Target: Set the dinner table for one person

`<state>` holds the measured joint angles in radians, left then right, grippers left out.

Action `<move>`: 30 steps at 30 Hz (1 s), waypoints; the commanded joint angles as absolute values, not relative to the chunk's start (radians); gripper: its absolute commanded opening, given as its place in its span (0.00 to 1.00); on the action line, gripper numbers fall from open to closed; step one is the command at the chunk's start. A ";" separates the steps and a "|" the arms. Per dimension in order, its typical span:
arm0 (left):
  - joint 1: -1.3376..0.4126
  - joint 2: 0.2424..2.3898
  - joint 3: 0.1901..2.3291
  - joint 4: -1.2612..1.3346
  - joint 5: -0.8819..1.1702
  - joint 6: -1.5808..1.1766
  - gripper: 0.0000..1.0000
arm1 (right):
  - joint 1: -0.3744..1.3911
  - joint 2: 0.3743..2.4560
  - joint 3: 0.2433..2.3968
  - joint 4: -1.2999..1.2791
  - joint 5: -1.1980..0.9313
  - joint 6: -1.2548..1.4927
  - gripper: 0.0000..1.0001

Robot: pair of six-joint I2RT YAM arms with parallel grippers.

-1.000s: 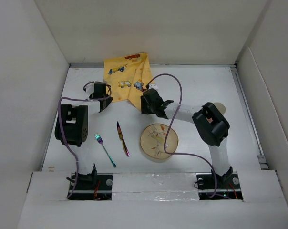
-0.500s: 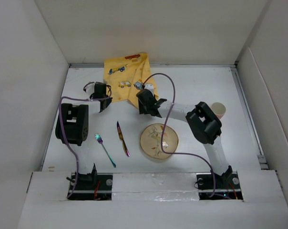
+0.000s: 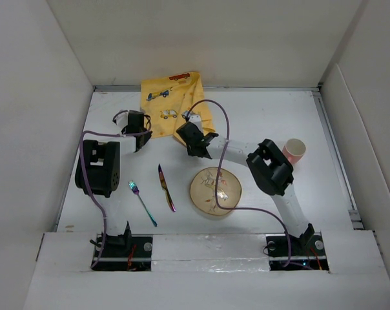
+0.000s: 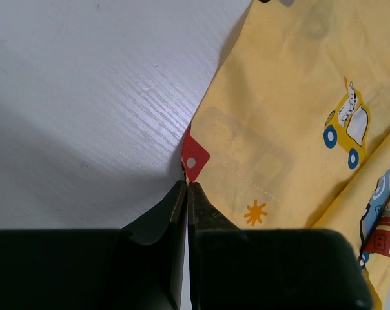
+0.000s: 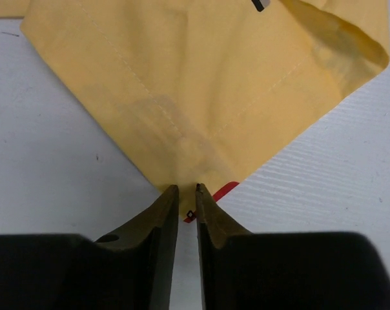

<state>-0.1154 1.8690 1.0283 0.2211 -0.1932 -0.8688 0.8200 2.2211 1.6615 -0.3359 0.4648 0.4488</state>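
Note:
The yellow placemat (image 3: pixel 172 103) with cartoon cars lies rumpled at the back of the white dinner table (image 3: pixel 266 116). My left gripper (image 3: pixel 143 134) is shut, and its tips (image 4: pixel 187 184) pinch the placemat's red-tipped corner (image 4: pixel 194 158). My right gripper (image 3: pixel 183 134) stands at the placemat's near corner. Its jaws are a narrow gap apart (image 5: pixel 186 188), and the cloth corner (image 5: pixel 182 148) lies between the fingertips. A wooden plate (image 3: pixel 215 192), a knife (image 3: pixel 166 187) and a fork (image 3: pixel 142 202) lie near the front.
A pink cup (image 3: pixel 294 150) stands on the right side of the table. Off-white panels wall the table at the left, back and right. The right arm's purple cable loops over the plate.
My right elbow has swung left, with the gripper still at the placemat's near corner, uncovering the pink cup. My left gripper has not moved.

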 commanded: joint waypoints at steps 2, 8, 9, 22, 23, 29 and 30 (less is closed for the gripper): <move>-0.112 1.793 1.023 0.253 -0.216 -0.873 0.00 | 0.828 2.223 1.663 -0.407 0.495 0.463 0.12; -0.112 1.753 1.012 0.258 -0.219 -0.871 0.00 | 0.819 2.158 1.557 -0.371 0.528 0.494 0.00; -0.112 1.749 1.012 0.259 -0.218 -0.871 0.00 | 0.819 2.149 1.542 -0.367 0.535 0.495 0.00; -0.086 1.730 0.979 0.295 -0.204 -0.884 0.00 | 0.767 2.029 1.394 -0.258 0.454 0.486 0.52; -0.086 1.732 0.985 0.293 -0.204 -0.884 0.00 | 0.767 2.034 1.404 -0.264 0.442 0.488 0.52; -0.086 1.741 0.985 0.298 -0.203 -0.885 0.00 | 0.746 2.069 1.373 -0.238 0.379 0.497 0.51; -0.086 1.743 0.986 0.296 -0.201 -0.884 0.00 | 0.746 2.072 1.364 -0.239 0.377 0.499 0.42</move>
